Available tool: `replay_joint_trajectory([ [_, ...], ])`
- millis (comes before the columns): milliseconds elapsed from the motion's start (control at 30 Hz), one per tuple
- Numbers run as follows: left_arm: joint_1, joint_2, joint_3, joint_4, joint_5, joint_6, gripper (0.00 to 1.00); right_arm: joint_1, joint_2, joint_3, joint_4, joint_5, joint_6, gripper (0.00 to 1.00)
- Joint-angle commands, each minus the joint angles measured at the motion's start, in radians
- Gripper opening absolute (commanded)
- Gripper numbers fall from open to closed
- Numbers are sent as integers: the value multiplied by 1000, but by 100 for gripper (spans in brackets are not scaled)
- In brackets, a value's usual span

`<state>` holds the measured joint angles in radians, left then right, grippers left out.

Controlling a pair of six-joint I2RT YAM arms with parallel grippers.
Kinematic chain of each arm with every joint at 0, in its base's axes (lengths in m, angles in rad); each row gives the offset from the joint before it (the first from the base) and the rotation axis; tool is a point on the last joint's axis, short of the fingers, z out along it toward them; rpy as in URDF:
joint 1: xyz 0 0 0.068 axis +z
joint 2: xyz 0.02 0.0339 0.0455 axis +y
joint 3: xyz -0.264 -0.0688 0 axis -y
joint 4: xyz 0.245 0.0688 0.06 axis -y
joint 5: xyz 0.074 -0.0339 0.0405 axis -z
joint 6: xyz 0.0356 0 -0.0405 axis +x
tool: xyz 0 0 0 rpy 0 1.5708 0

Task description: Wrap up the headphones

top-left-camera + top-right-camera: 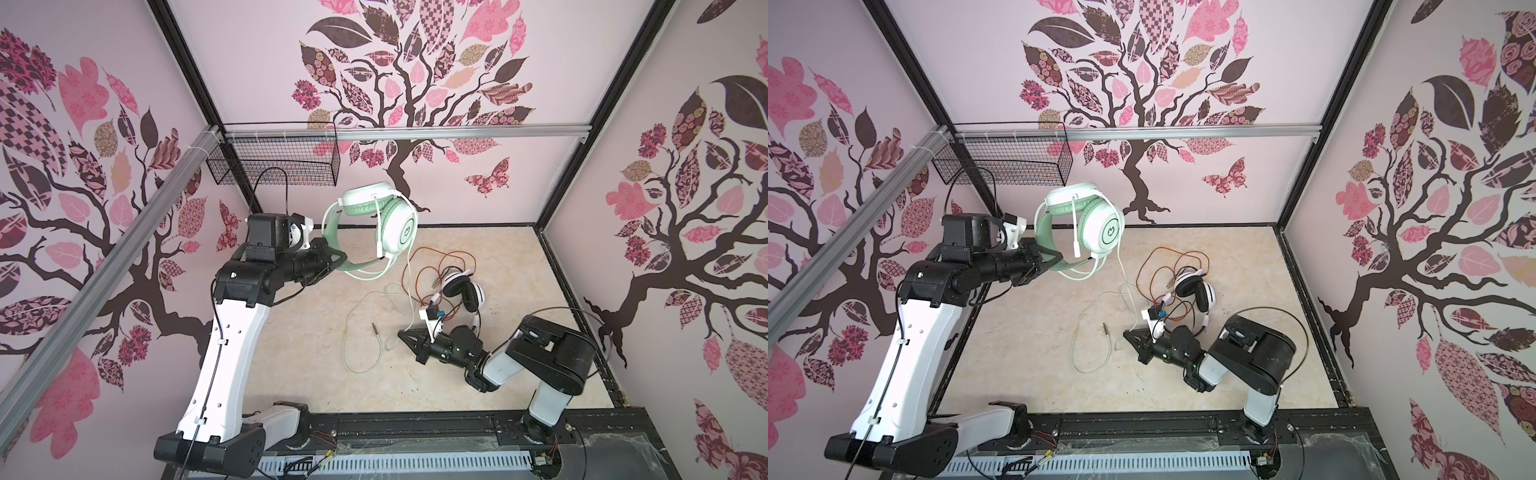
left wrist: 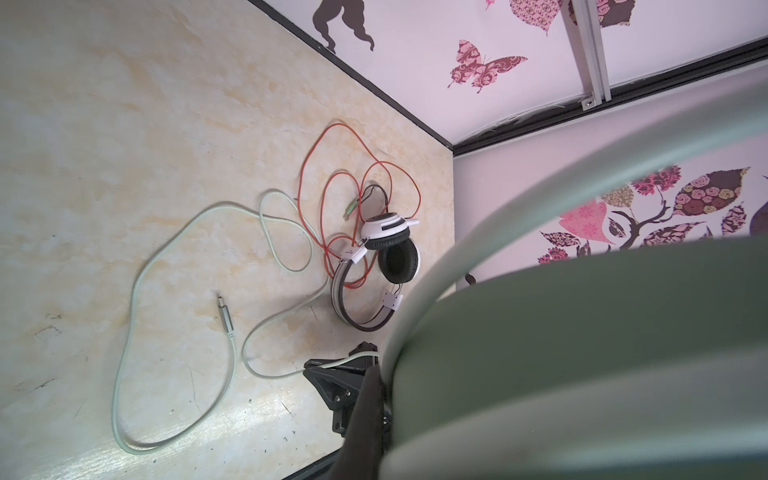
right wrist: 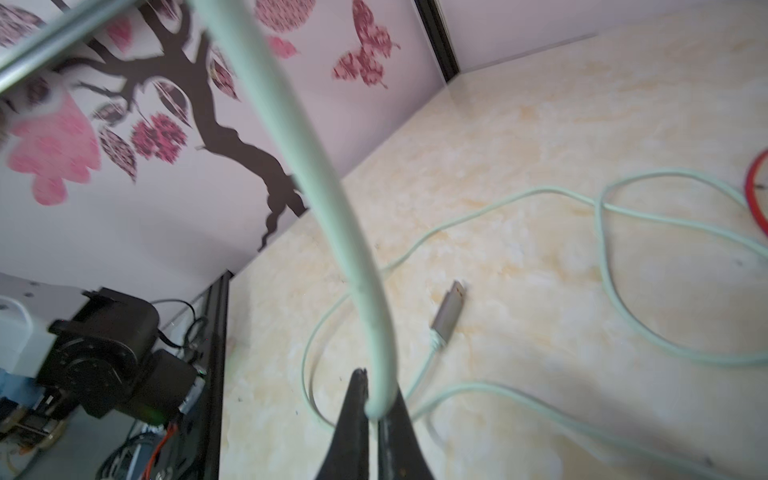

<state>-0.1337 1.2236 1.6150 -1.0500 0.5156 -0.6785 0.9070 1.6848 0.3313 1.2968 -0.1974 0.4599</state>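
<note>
Our left hand (image 1: 338,259) grips the mint-green over-ear headphones (image 1: 399,226) aloft, seemingly so our right hand (image 3: 376,399), pinching their pale cord (image 3: 289,124), can wind it.

The mint-green and white headphones (image 1: 399,226) have a pale green cord (image 3: 328,187). The white headphones (image 2: 386,228) have black pads (image 2: 397,259) and an orange-red cord (image 3: 750,187).

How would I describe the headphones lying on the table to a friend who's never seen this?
Start at the marble-look table and look toward its back right. There white headphones lie amid loops of orange-red cord. Unlike the mint-green headphones held up in the air, this pair has black ear pads and a bright cord.
</note>
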Motion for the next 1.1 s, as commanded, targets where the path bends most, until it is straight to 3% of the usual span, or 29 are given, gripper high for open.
replay_joint_trajectory([
  [0, 7, -9, -16, 44, -51, 34, 0, 94, -224, 40, -547, 165, -102, 0],
  [133, 7, -19, -87, 39, -178, 66, 0, 180, -437, 143, -1105, 331, -123, 0],
  [233, 7, -31, -148, 31, -283, 81, 0, 184, -564, 196, -1364, 365, -109, 0],
  [367, 6, -51, -236, 48, -339, 88, 0, 204, -675, 278, -1593, 416, -122, 0],
  [500, -6, -60, -300, 43, -405, 88, 0, 262, -685, 409, -1763, 483, -171, 0],
  [733, -141, -59, -351, 15, -652, 34, 0, 511, -565, 713, -2003, 703, -252, 0],
  [933, -147, -26, -364, -17, -769, -6, 0, 710, -479, 954, -2142, 881, -257, 0],
  [1067, -153, -3, -361, -53, -852, -52, 0, 782, -438, 1049, -2156, 901, -291, 0],
])
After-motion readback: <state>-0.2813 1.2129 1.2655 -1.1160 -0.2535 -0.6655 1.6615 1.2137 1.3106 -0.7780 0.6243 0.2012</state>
